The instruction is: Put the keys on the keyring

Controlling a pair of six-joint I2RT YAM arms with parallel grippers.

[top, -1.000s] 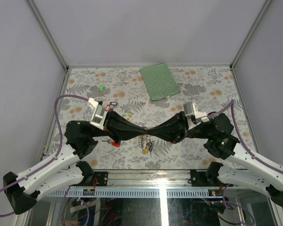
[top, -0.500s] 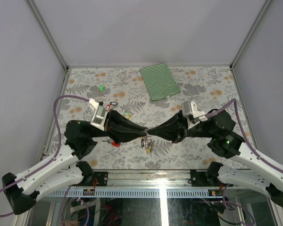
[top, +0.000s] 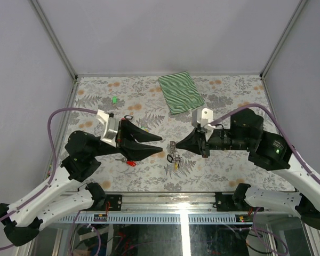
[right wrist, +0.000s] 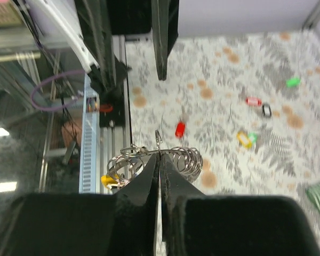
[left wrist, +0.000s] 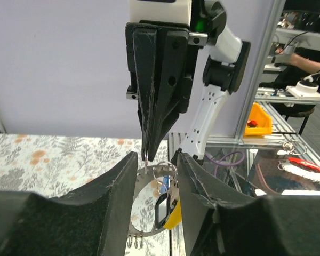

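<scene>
Two black pincers face each other, tip to tip, above the near middle of a floral-patterned table (top: 229,96). The right pincer (top: 177,145) is pressed closed on the keyring (left wrist: 159,172), a thin wire loop held up off the table. A small bunch of keys (top: 174,157) hangs from the loop, with a black tag (left wrist: 162,207) and a yellow tag (left wrist: 174,214) dangling among them.

The left pincer (top: 161,146) has its fingers parted and holds nothing. Its tips are just beside the bunch. In the left wrist view the bunch hangs in line with the gap between those fingers; whether it touches them cannot be told.

Loose keys lie on the table. A green-tagged key (top: 114,99) is toward the far left, a dark-tagged key (top: 128,118) is beside the left wrist, and a red-tagged key (top: 131,162) is just under the left arm. A green-striped folded cloth (top: 180,92) lies at the far middle, well apart from the pincers.
</scene>
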